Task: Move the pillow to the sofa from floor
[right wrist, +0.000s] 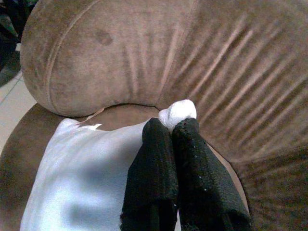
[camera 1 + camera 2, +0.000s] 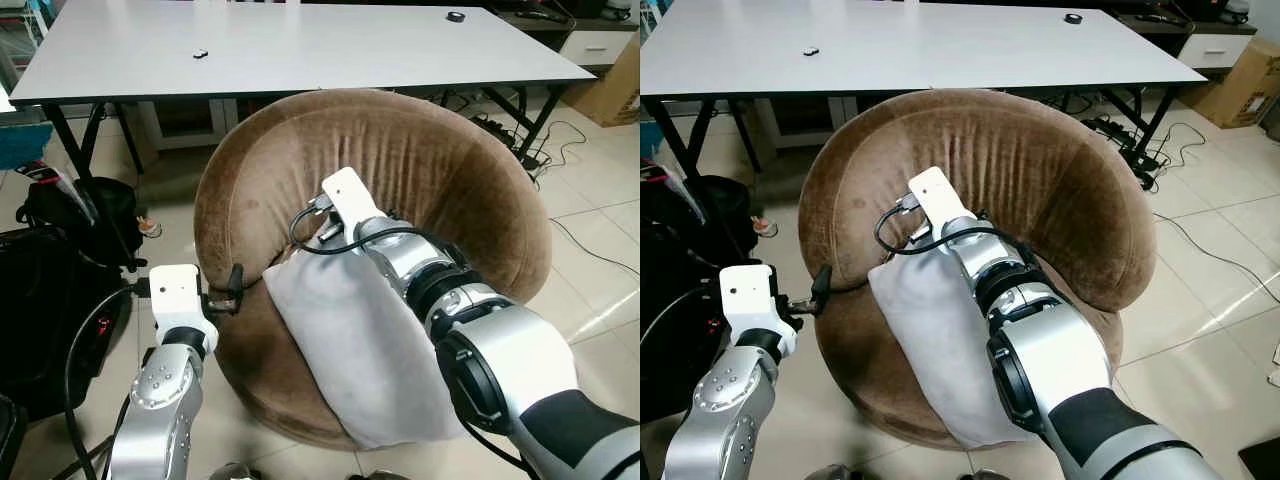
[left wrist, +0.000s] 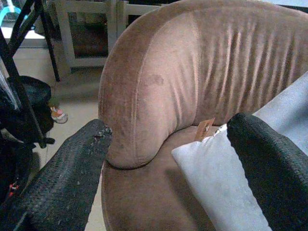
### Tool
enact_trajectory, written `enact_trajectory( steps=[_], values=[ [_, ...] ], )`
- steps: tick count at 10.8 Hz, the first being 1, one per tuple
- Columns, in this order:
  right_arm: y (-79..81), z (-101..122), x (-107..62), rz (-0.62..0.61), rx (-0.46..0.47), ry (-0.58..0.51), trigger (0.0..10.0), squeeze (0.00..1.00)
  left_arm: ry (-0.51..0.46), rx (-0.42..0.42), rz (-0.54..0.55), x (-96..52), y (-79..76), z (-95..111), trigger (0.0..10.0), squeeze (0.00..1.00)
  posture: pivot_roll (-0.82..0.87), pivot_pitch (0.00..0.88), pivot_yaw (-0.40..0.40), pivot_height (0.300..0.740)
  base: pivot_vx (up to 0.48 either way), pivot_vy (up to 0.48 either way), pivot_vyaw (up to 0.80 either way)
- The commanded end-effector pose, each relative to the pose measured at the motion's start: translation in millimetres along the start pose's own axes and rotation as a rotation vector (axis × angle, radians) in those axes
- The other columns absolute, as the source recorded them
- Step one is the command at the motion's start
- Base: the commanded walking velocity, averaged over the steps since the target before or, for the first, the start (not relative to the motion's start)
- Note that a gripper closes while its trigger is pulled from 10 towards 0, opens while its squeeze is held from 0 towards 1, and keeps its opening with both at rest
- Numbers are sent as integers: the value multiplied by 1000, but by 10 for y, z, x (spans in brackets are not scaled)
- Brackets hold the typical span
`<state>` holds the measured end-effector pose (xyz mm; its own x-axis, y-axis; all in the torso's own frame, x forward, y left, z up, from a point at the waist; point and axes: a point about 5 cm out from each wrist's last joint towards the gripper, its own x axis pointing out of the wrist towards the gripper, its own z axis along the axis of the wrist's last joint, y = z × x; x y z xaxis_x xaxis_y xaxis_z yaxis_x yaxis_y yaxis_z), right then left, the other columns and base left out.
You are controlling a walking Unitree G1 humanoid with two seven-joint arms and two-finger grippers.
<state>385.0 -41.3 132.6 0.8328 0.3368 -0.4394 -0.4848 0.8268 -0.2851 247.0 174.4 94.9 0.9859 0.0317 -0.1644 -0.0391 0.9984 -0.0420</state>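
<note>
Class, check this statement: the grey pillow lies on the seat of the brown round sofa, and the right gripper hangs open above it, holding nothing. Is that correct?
Not quite. The right gripper is not open: the right wrist view shows its fingers shut on a corner of the grey pillow. The rest stands: the pillow lies on the seat of the brown round sofa.

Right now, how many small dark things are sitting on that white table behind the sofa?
2. One small dark object lies on the white table toward the robot's left; a dark ring-like object sits near the far right corner. The table's far edge is cut off, so others may be hidden.
</note>
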Motion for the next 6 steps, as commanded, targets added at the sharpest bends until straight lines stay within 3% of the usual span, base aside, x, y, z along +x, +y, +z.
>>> enact_trajectory(
  steps=[1,4,5,6],
  values=[
    [-42,100,-8,-10,-21,-41,0,0,-19,3,5,-20,-12,32,10000,0,92,0,-120,740,0,0,0],
    [-32,68,-5,-18,-36,-26,0,0,-23,0,7,-45,-40,36,10000,0,88,0,-129,740,0,0,0],
    [-40,48,-5,-24,-46,-22,10000,0,-23,-6,10,-58,-40,29,10000,0,88,0,-129,740,0,0,0],
    [-46,12,-5,-32,-48,-13,10000,0,-41,-17,15,-65,-36,37,10000,0,90,0,-133,740,0,0,0]
  ],
)
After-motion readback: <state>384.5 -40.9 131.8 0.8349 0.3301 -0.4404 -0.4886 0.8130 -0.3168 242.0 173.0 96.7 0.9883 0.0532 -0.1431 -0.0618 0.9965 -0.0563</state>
